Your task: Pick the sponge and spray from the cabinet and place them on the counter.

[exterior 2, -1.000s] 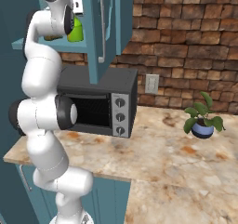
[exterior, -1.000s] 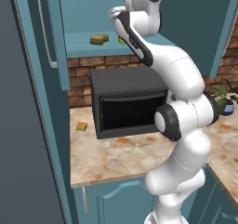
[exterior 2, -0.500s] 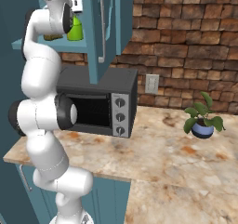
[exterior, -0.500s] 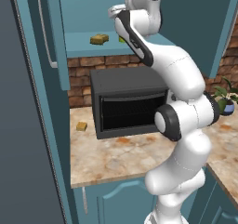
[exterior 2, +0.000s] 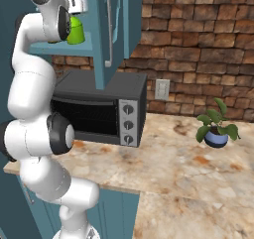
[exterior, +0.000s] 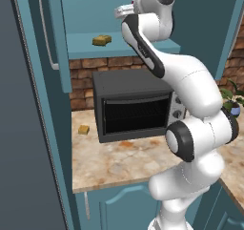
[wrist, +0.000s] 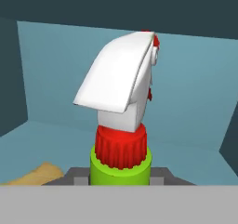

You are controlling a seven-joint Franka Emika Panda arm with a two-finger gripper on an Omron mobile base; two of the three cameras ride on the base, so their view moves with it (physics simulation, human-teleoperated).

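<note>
The end effector is clenched on the green spray bottle, gripping its body just below the red collar, where the sides give a firm hold. The bottle is held upright just above the cabinet shelf, near its right end, with the white trigger head clear above the grip. The sponge lies flat toward the shelf's left end, well apart, untouched. The table below waits beside the microwave, with open stone for setting both down.
</note>
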